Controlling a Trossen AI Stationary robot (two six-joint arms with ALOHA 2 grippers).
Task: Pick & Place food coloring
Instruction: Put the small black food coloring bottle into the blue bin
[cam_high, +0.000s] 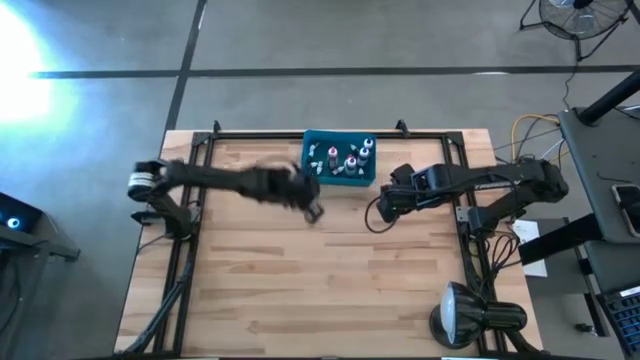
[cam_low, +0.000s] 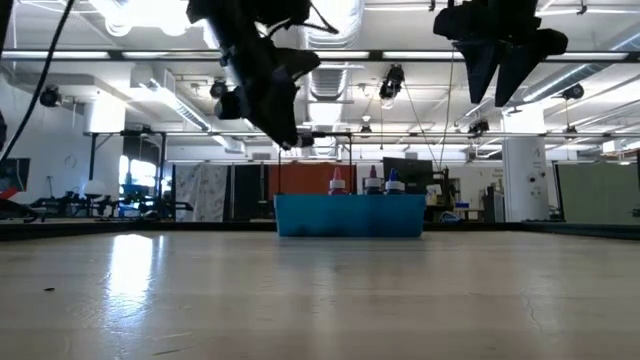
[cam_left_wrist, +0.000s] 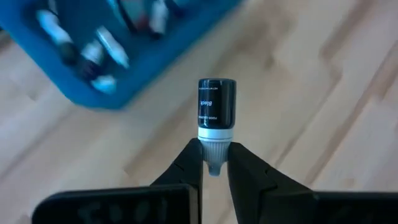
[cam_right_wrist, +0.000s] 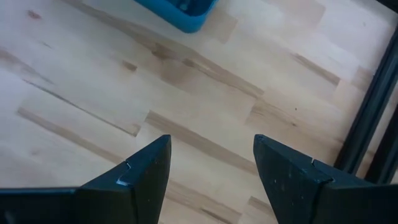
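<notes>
My left gripper (cam_left_wrist: 215, 155) is shut on a black-bodied food coloring bottle (cam_left_wrist: 216, 102). In the high view it hovers (cam_high: 312, 208) just off the near-left corner of the teal bin (cam_high: 338, 180). Several other small bottles (cam_high: 350, 158) stand in the bin, their colored caps showing above its wall (cam_low: 350, 215) in the low view. My right gripper (cam_right_wrist: 211, 162) is open and empty. It hangs above bare wood to the right of the bin (cam_high: 383, 207) and high above the table (cam_low: 505, 70). My left gripper pinches the black bottle by its white pointed cap (cam_left_wrist: 215, 148) between the two fingertips (cam_left_wrist: 193, 158). The fingers lie along the bottle, so its dark body sticks out beyond them. The bottle is lifted clear of the table.
The bin (cam_left_wrist: 93, 93) sits at the middle of the table's far edge. Black frame rails (cam_high: 190, 200) run along the table's left, right and far sides. A desk lamp (cam_high: 465, 315) stands at the near right corner. Bare wood fills the near half of the table.
</notes>
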